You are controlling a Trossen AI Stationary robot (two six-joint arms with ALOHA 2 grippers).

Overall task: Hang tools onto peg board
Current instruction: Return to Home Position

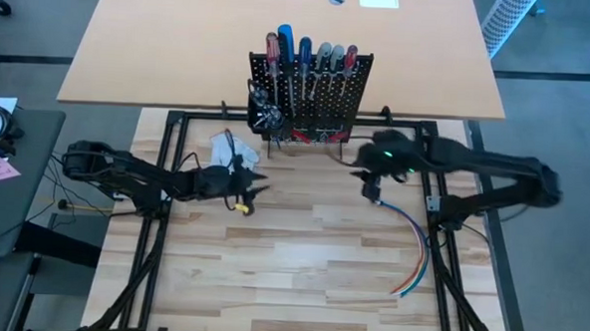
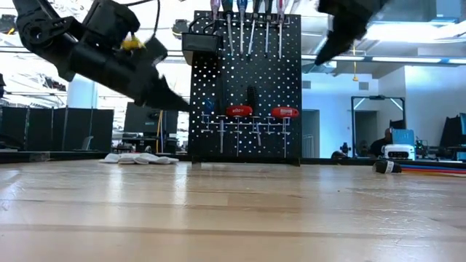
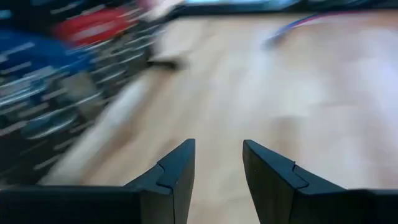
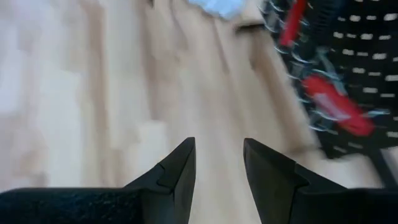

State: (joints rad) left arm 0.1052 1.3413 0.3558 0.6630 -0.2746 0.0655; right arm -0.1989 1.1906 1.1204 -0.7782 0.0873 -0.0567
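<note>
Light wood table, open office beyond it. Left gripper and right gripper are both spread, nothing between the fingers, both off the table. Peg board stands just beyond them, between the two. Tools hang on it, none loose that I can see. Gloves lie near the left gripper, wires beside the right. Looks like the homing step. Next move: both arms need to draw back clear of the board.

White gloves, coloured wires on wooden table
</note>
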